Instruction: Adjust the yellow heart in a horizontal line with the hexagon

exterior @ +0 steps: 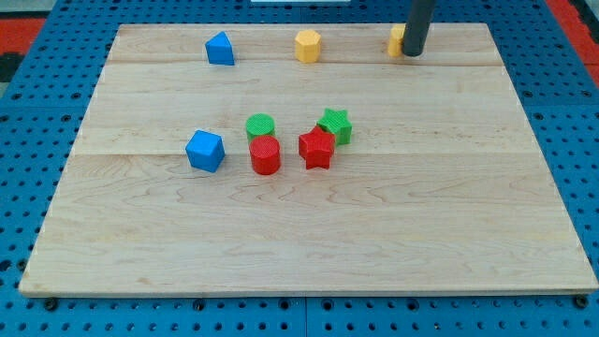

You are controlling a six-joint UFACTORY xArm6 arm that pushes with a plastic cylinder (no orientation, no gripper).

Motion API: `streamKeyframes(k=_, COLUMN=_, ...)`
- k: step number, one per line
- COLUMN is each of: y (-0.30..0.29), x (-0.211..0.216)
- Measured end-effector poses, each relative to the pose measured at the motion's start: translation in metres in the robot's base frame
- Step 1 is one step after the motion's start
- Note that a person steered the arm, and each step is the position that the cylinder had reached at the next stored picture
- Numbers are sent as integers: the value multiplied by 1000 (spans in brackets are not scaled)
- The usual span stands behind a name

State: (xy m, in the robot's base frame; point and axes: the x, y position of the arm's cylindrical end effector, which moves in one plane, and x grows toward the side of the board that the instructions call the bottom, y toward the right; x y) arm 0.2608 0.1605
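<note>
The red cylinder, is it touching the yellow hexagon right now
No, the red cylinder sits mid-board right below the green cylinder, far from the yellow hexagon near the view's top edge.

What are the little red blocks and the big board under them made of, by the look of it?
The red cylinder and red star look like plastic, probably 3D-printed: fine ridged lines run across their tops, and the finish is matte. The board looks like pale, smooth wood: long grain streaks and seams between planks show. The blue surface around it has a regular grid of holes; its material I cannot tell.
</note>
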Motion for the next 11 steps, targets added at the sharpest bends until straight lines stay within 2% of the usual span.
streamKeyframes(k=1, y=66, x=-38)
streamKeyframes(k=2, y=19, x=-67)
streamKeyframes(k=3, y=-34, x=-35)
streamKeyframes(k=4, y=-29, x=-42)
streamKeyframes(k=5, y=56, x=-25)
streamKeyframes(k=6, y=25, x=41)
streamKeyframes(k=7, y=-13, x=28)
streamKeyframes(k=8, y=-7, x=-10)
streamKeyframes(k=9, y=-5, x=-10)
streamKeyframes(k=10, y=-1, x=30)
streamKeyframes(k=11, y=-5, x=111)
